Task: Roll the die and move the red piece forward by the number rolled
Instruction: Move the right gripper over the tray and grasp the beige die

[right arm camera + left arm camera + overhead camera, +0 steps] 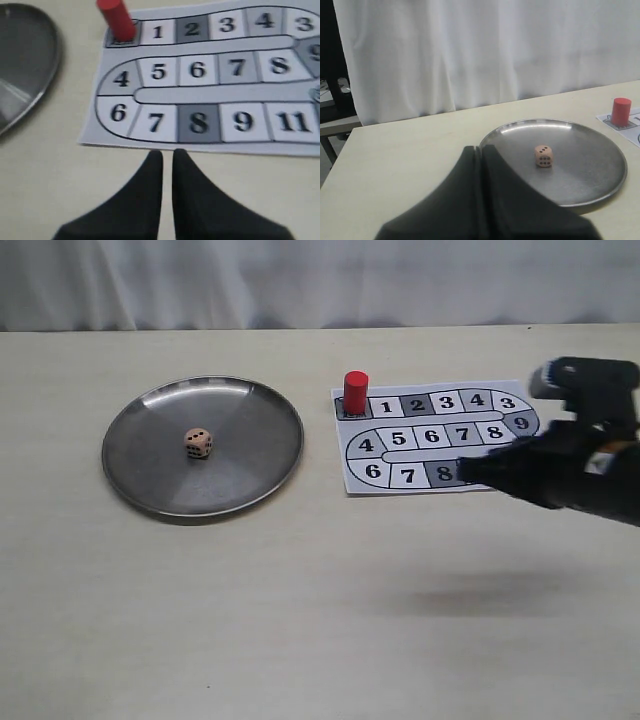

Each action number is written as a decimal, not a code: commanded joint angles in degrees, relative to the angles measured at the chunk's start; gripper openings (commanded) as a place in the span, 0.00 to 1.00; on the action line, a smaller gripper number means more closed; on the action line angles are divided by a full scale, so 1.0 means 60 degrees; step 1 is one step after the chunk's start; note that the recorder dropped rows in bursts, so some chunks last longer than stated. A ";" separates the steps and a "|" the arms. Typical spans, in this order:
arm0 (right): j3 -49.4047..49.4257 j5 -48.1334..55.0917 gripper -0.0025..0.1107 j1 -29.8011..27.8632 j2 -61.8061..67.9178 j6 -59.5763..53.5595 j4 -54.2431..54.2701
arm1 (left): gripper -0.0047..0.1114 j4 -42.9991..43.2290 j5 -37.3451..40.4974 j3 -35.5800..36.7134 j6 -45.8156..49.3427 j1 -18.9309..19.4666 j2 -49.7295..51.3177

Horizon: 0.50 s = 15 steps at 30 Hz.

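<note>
The beige die lies near the middle of the round metal plate, with three pips on its top face. On the dark corner square before square 1 of the paper board stands the red piece, upright. My right gripper hovers at the board's near edge by square 8. Its fingers are a narrow gap apart and hold nothing. My left gripper is shut and empty, short of the plate's rim, and out of the exterior view.
The board's numbered track winds in three rows. Plate and board sit side by side on a pale table, backed by a white curtain. The right arm's dark body covers the board's right end in the exterior view.
</note>
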 commanded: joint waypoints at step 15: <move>-1.2317 0.4302 0.61 0.3674 0.9120 -0.1297 -0.0058 | 0.04 -0.0033 -0.0082 0.0017 -0.0023 -0.0005 -0.0009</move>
